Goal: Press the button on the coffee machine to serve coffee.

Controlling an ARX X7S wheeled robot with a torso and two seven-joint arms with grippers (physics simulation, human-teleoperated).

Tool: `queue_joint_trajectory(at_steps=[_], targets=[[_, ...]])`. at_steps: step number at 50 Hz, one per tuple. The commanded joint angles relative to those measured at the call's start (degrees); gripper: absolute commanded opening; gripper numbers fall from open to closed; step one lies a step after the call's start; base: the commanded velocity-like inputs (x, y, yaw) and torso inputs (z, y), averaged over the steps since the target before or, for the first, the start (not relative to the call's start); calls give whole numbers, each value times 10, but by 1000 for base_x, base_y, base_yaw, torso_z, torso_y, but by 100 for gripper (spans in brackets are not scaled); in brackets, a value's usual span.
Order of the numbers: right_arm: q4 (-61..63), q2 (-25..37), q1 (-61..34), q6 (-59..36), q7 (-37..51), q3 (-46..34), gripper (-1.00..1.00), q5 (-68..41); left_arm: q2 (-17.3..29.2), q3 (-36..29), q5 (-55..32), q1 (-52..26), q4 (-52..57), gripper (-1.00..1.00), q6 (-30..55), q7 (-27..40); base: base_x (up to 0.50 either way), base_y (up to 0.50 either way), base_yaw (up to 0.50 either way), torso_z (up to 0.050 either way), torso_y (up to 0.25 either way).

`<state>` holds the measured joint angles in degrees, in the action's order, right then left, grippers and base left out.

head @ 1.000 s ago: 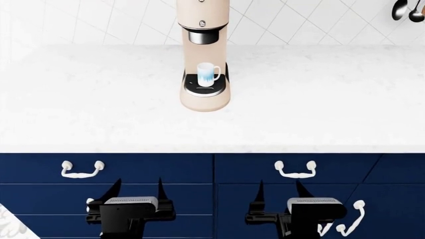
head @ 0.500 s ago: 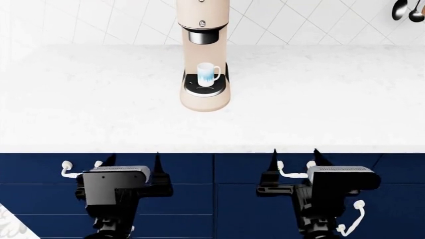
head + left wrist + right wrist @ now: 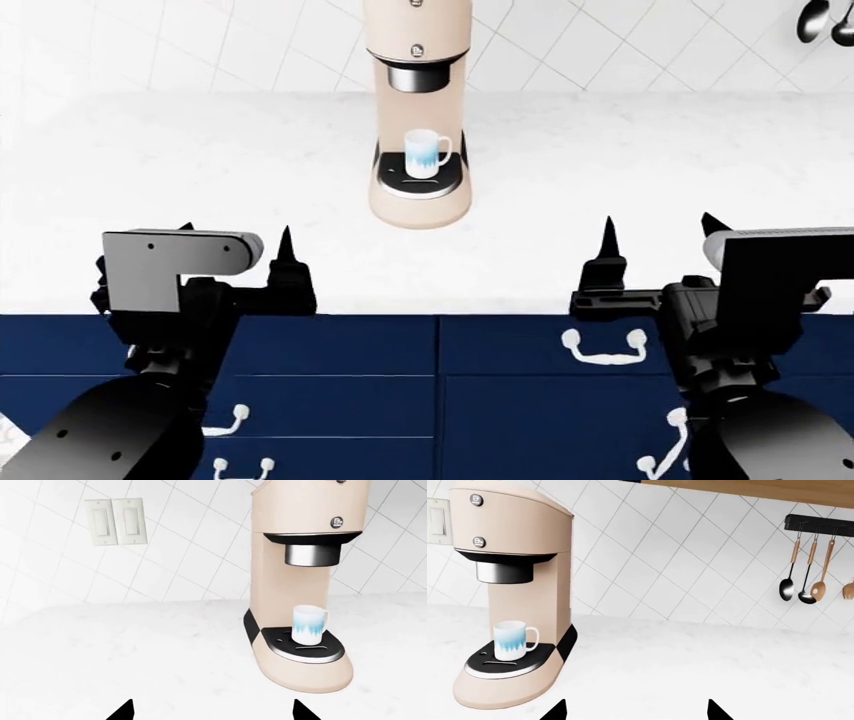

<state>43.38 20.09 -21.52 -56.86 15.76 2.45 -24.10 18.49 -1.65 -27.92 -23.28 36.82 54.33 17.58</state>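
The left gripper (image 3: 236, 250) has its 2 black fingers (image 3: 286, 250) spread apart with nothing between them, hovering over the front edge of the white bench (image 3: 200, 180). The right gripper (image 3: 661, 240) matches it on the other side, its fingers (image 3: 609, 242) also spread and empty. Both sit well apart from the coffee machine (image 3: 419, 110), which stands upright between them, farther back on the bench against the tiled wall. A white-blue mug (image 3: 427, 153) rests upright on the machine's black round drip tray (image 3: 418, 182), directly under the spout (image 3: 504, 572). The button (image 3: 479, 542) is the lower of 2 small black ones on the beige head, just above the spout; the upper button (image 3: 476, 499) sits above it. Untouched by either arm. Ladles and spoons (image 3: 807, 575) hang on the wall to the right, and a light switch plate (image 3: 117, 521) is mounted to the left.
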Motion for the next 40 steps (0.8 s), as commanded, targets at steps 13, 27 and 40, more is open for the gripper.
queue_joint_trajectory(at_steps=[13, 27, 40], targets=[[19, 13, -1, -5, 2, 19, 100, -11, 18, -1, -1, -13, -1, 100, 12, 4, 222, 139, 0, 0, 0], [20, 17, 7, -1, 5, 22, 100, -12, 14, -5, -4, -12, -2, 100, 7, 5, 232, 14, 0, 0, 0], [7, 19, 6, 9, 5, 10, 100, -7, 19, 0, -9, -10, -6, 100, 2, 4, 252, 20, 0, 0, 0]])
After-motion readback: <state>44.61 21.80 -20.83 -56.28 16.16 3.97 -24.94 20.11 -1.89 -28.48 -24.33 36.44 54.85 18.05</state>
